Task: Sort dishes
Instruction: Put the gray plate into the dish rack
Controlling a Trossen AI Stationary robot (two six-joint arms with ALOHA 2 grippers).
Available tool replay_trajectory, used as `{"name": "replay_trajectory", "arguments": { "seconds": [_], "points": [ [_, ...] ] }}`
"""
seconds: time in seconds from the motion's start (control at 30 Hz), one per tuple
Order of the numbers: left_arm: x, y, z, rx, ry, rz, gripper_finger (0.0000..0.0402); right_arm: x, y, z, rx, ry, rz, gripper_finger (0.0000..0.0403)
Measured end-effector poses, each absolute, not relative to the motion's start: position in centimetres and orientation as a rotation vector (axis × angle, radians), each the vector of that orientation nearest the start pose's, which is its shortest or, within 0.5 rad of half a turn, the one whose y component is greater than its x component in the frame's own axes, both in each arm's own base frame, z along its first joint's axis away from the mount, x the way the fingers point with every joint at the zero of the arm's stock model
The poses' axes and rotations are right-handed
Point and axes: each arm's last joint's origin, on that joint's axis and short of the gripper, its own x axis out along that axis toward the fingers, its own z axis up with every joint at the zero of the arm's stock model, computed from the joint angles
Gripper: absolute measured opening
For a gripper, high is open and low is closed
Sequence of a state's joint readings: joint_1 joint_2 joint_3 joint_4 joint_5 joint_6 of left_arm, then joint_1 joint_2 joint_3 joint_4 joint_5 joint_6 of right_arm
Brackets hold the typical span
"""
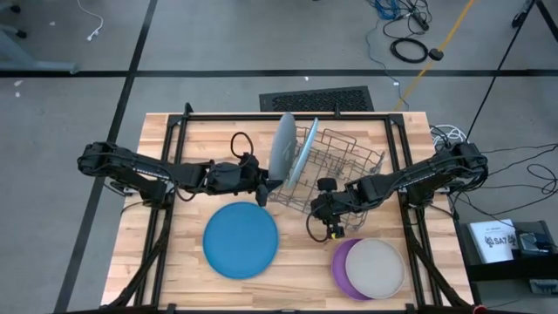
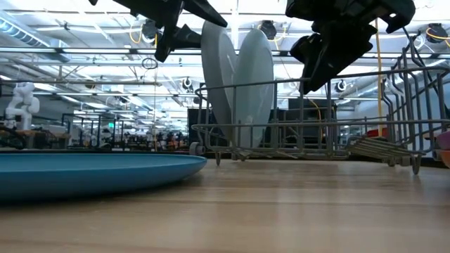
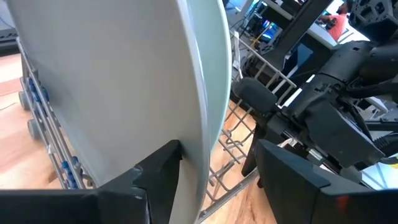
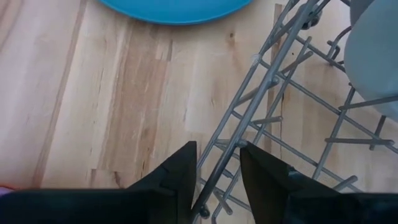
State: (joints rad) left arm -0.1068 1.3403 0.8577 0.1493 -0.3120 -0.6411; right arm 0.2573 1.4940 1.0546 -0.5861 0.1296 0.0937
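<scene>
Left wrist view: I see left gripper (image 3: 217, 171) jaws wide astride grey plate (image 3: 124, 81); right gripper (image 4: 217, 168) jaws narrow around rack (image 4: 292, 93) wire.

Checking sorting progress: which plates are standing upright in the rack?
The grey plate and the light blue plate behind it stand in the wire rack; the others lie flat on the table.
</scene>
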Motion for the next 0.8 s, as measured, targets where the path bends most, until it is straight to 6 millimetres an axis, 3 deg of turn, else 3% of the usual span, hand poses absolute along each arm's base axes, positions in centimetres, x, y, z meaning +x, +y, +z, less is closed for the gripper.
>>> {"name": "replay_trajectory", "arguments": {
  "seconds": [0.33, 0.8],
  "points": [
    [29.4, -2.5, 27.0, -0.566, 0.245, 0.283, 0.0210, 28.2, 8.2, 23.3, -0.164, 1.039, 0.095, 0.0021],
    [29.5, -3.8, 27.7, -0.532, 0.191, 0.226, 0.0210, 28.1, 8.9, 23.3, -0.192, 1.031, 0.151, 0.0012]
  ]
}}
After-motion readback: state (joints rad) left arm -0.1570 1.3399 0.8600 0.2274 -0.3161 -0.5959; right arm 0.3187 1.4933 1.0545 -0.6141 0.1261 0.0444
